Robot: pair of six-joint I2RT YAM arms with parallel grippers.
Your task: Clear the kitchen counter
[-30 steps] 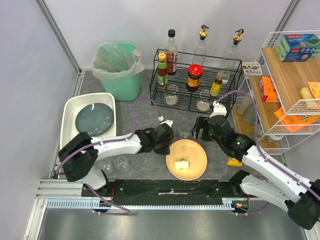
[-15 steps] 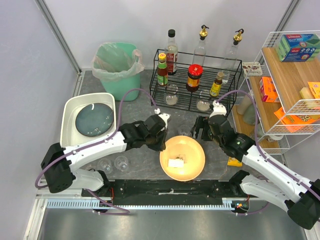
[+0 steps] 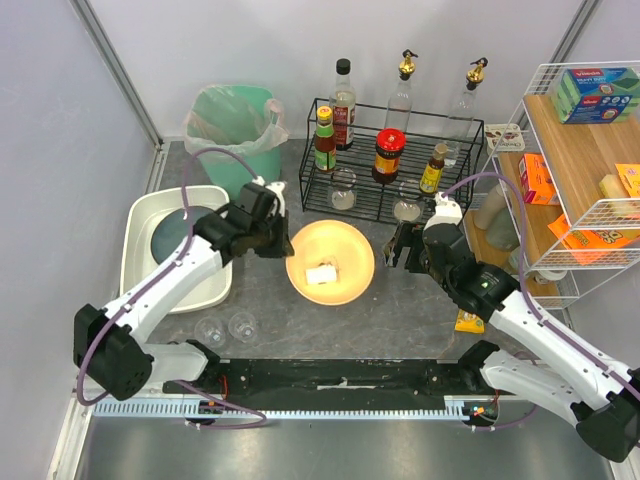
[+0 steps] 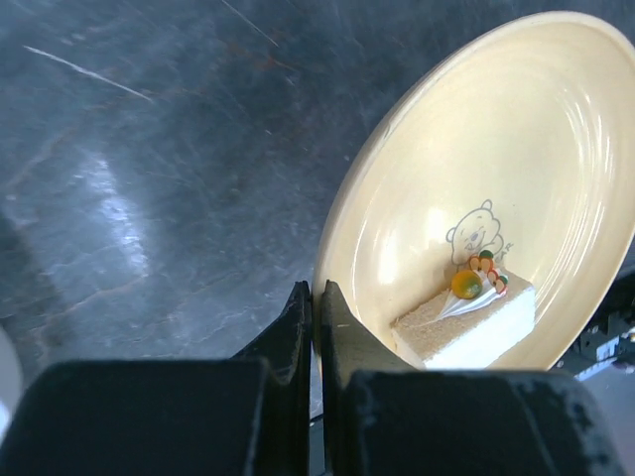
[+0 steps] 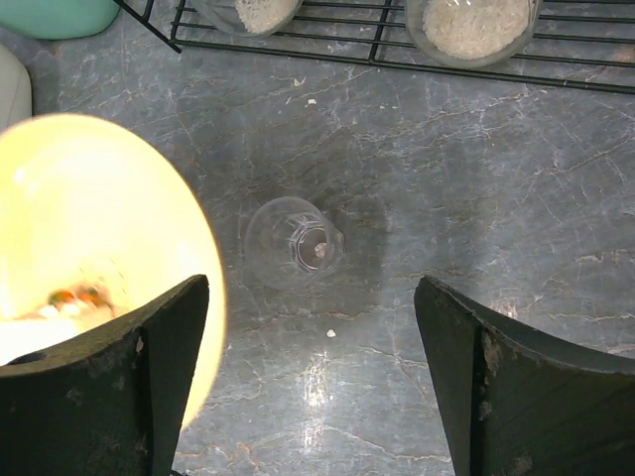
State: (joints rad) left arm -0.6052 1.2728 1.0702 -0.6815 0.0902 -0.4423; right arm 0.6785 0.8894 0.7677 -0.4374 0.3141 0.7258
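Observation:
My left gripper (image 3: 283,241) is shut on the left rim of a yellow plate (image 3: 335,255) and holds it tilted above the dark grey kitchen counter (image 3: 420,310). A pale slice of cake topped with cream and small fruit pieces (image 3: 322,273) lies on the plate. In the left wrist view the fingers (image 4: 298,327) pinch the plate (image 4: 496,149) at its edge, with the cake (image 4: 466,322) beside them. My right gripper (image 3: 400,246) is open and empty to the right of the plate. In the right wrist view it (image 5: 313,288) hovers over a small clear glass (image 5: 293,243) standing on the counter (image 5: 476,198).
A white tub (image 3: 140,215) holding a dark plate (image 3: 180,235) sits at the left, with a green bin (image 3: 235,140) behind it. A wire rack (image 3: 465,160) with bottles and jars stands at the back. Two small glasses (image 3: 225,328) stand front left. A shelf unit (image 3: 580,180) is at the right.
My left arm has lifted the yellow plate and carried it back and to the left, towards the tub. My right gripper has shifted slightly back and stayed open.

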